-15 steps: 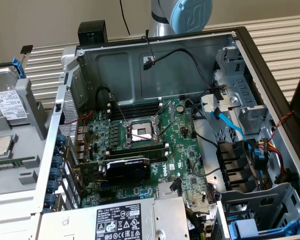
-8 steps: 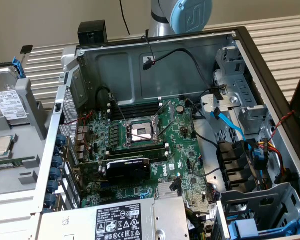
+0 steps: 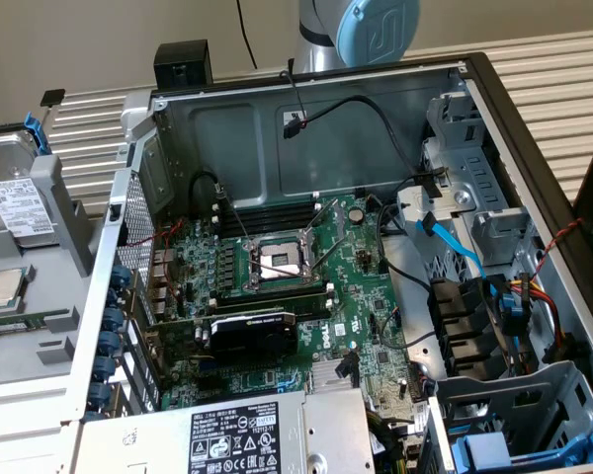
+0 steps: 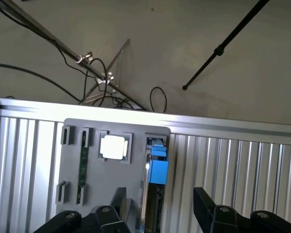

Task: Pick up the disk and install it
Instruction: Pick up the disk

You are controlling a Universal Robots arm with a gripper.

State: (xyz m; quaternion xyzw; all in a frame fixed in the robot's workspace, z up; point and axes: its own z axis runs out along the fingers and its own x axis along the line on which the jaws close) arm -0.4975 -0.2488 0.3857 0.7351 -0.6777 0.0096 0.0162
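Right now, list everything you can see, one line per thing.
disk: one, silver with a white label and blue carrier, in the tray at the exterior view's left
tray: one, grey, beside the computer case
processor chip: one, silver, in the tray near the disk
memory stick: one, green, in the tray
computer case: one, grey, open, centre
motherboard: one, green, inside the case
power supply: one, grey with a black-and-white label, at the case's near edge
cable: one, light blue, inside the case
arm: one, silver with a blue cap, behind the case
gripper: one, black, open, holding nothing
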